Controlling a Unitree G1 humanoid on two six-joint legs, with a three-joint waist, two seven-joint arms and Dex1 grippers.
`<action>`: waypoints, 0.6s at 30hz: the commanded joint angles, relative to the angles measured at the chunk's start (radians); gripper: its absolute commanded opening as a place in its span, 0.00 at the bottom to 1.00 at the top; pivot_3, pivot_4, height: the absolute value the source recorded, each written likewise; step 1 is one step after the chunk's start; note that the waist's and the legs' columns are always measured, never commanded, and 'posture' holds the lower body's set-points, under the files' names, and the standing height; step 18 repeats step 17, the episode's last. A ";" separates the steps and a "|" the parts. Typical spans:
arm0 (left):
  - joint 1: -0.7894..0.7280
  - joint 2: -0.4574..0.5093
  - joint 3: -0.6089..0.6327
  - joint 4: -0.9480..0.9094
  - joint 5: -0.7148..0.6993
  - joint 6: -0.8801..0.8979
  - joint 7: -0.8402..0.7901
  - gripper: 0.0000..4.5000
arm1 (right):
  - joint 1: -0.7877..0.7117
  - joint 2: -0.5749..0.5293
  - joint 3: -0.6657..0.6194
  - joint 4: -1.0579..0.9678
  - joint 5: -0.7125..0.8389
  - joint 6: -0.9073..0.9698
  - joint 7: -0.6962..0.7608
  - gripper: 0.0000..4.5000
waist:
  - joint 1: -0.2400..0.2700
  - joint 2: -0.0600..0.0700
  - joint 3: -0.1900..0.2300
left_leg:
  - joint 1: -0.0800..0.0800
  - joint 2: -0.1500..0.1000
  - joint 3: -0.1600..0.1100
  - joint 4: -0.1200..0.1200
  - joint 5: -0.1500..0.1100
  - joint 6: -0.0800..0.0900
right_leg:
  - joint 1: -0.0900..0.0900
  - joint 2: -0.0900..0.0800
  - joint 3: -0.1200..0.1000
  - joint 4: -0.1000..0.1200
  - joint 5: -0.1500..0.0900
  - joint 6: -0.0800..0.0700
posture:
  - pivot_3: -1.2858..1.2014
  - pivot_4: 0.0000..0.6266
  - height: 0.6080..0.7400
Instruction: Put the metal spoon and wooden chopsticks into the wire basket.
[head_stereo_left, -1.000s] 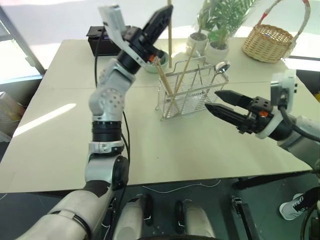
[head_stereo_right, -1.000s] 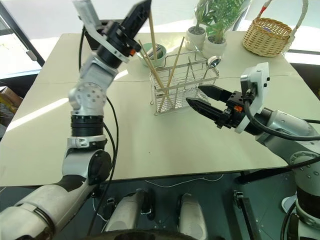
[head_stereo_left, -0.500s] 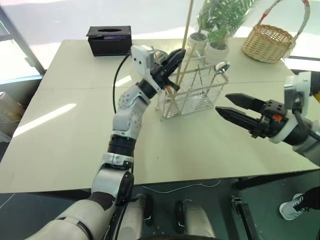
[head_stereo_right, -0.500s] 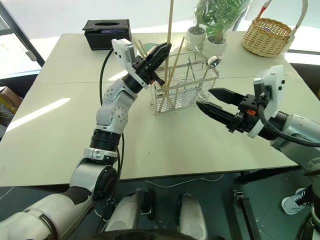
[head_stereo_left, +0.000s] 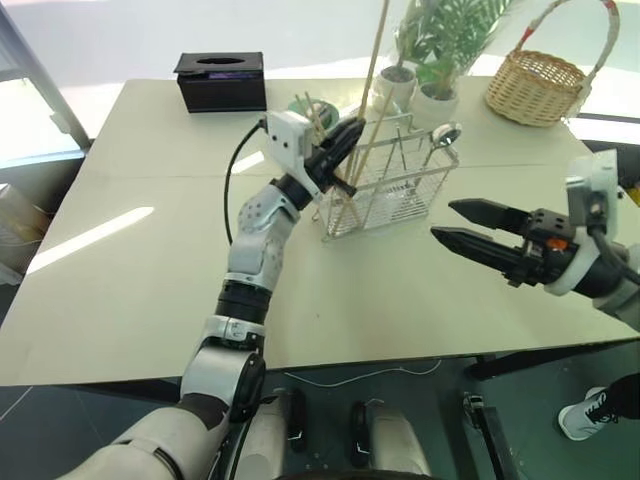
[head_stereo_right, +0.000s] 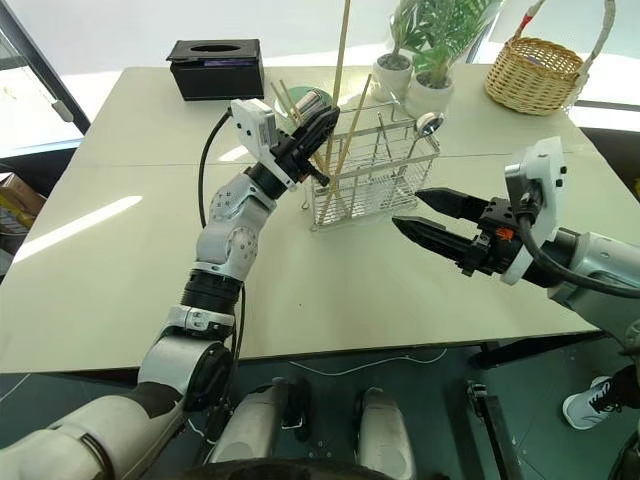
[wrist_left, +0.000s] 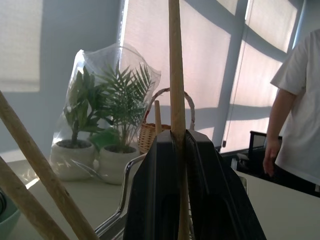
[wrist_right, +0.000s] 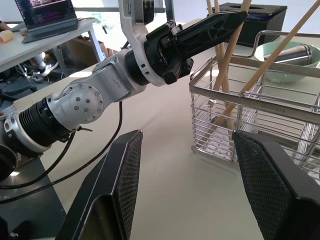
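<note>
Left eye view: right gripper (head_stereo_left: 445, 222) open, well off wire basket (head_stereo_left: 385, 182).

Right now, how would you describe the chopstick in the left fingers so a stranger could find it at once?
Look at the wire basket in the middle of the beige table. At its left end, the left gripper is shut on one wooden chopstick. It stands almost upright and rises highest, while the other chopsticks lean inside the basket.

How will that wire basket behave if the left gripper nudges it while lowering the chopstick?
The wire basket is thin open wire, so probably light and apt to slide. Chopsticks leaning at one end may tip it slightly. The left gripper should lower gently.
</note>
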 joint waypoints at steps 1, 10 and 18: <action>0.000 -0.004 -0.013 -0.052 -0.011 -0.012 -0.005 0.35 | -0.003 -0.020 -0.039 -0.005 0.019 -0.001 0.011 0.66 | 0.000 0.000 0.000 | 0.000 0.000 0.000 0.000 0.000 0.000 | 0.000 0.000 0.000 0.000 0.000 0.000 | 0.52 0.24 1.00; -0.013 -0.002 0.008 -0.110 -0.032 0.033 0.057 0.88 | -0.013 -0.029 -0.029 0.015 0.008 0.000 0.023 0.66 | 0.000 0.000 0.000 | 0.000 0.000 0.000 0.000 0.000 0.000 | 0.000 0.000 0.000 0.000 0.000 0.000 | 0.52 0.24 1.00; -0.066 0.020 0.063 -0.225 -0.101 0.117 0.143 0.88 | -0.022 -0.005 -0.012 0.038 -0.046 -0.026 0.010 0.66 | 0.000 0.000 0.000 | 0.000 0.000 0.000 0.000 0.000 0.000 | 0.000 0.000 0.000 0.000 0.000 0.000 | 0.52 0.24 1.00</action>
